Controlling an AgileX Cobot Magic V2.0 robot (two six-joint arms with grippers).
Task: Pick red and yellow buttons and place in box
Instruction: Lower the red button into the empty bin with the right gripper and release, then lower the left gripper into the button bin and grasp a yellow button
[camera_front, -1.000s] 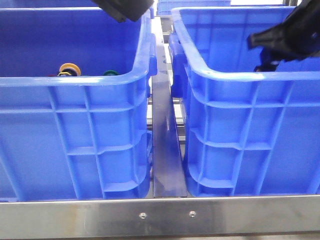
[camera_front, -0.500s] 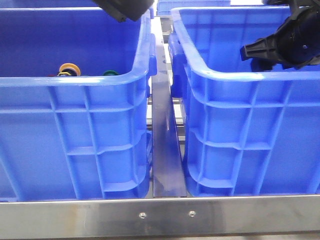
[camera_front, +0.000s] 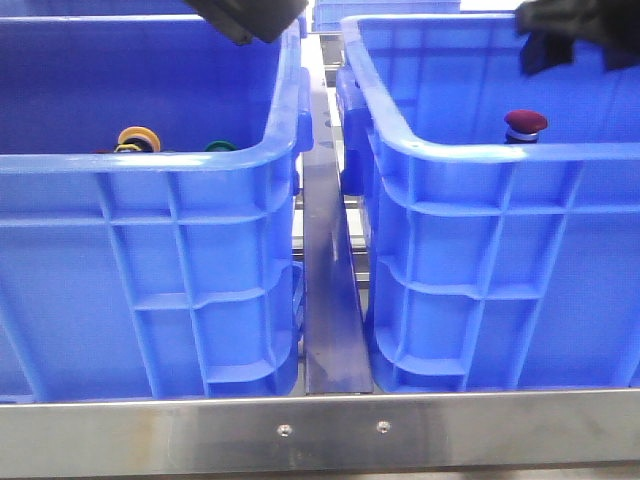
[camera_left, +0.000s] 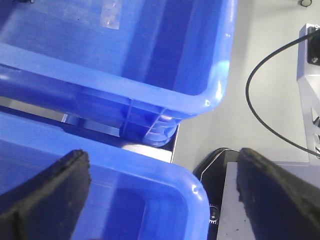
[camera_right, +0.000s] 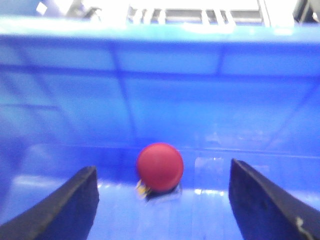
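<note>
Much of the scene is cut off. The right gripper (camera_right: 162, 200) shows in the front view only as a dark shape at the top edge, above the right-hand box (camera_front: 500, 155); its own wrist view shows the jaws spread wide with nothing between them. Directly below and ahead of that gap sits the red button (camera_right: 160, 167), standing upright on the box floor, cap up, touching neither finger. From the front only its dark red dome and a sliver of black body clear the rim; the rest is hidden behind the box wall. A small pale scrap lies at its base, too blurred to identify.

The left gripper (camera_left: 165, 200) is likewise wide open and empty, hanging over the far corner of the left crate (camera_front: 150, 160), with a second blue crate beyond it. In the front view just a black stub of that arm shows at the top edge.

Well below the left gripper, inside the left crate, the yellow button (camera_front: 138, 137) peeks over the near rim, and beside it a green button (camera_front: 220, 146); their bodies are hidden.

A strip of clear tape (camera_left: 111, 15) sits on the far crate's inside wall. No writing or brand can be read anywhere. A black cable (camera_left: 260, 115) loops over the pale floor (camera_left: 260, 45).
</note>
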